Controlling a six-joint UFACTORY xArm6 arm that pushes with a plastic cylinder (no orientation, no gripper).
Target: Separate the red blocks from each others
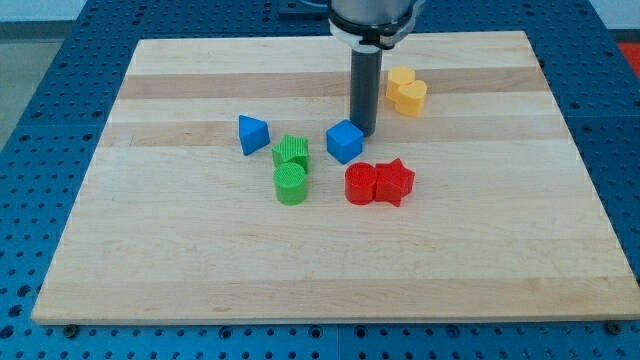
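Pale wooden board (pixel 480 250) lies on a blue perforated bench. Having no gripper, the arm holds nothing; its tip (pixel 362 133) rests just beside the blue cube (pixel 344 141), at the view's top of the red pair. Red cylinder (pixel 360 185) and red star (pixel 394 182) touch, so they need splitting. The blue cube partly blocks a straight approach; green blocks (pixel 291 168), a blue triangular block (pixel 252 134) and a yellow heart (pixel 406 91) stand clear.

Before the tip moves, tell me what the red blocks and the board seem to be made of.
The red cylinder and red star, touching each other, look like plastic: saturated colour and fine ribbed lines across their tops, possibly 3D-printed. The board looks like wood: pale strips with visible grain and a smooth, matte finish. My tip stands at the view's top of them, beside the blue cube.
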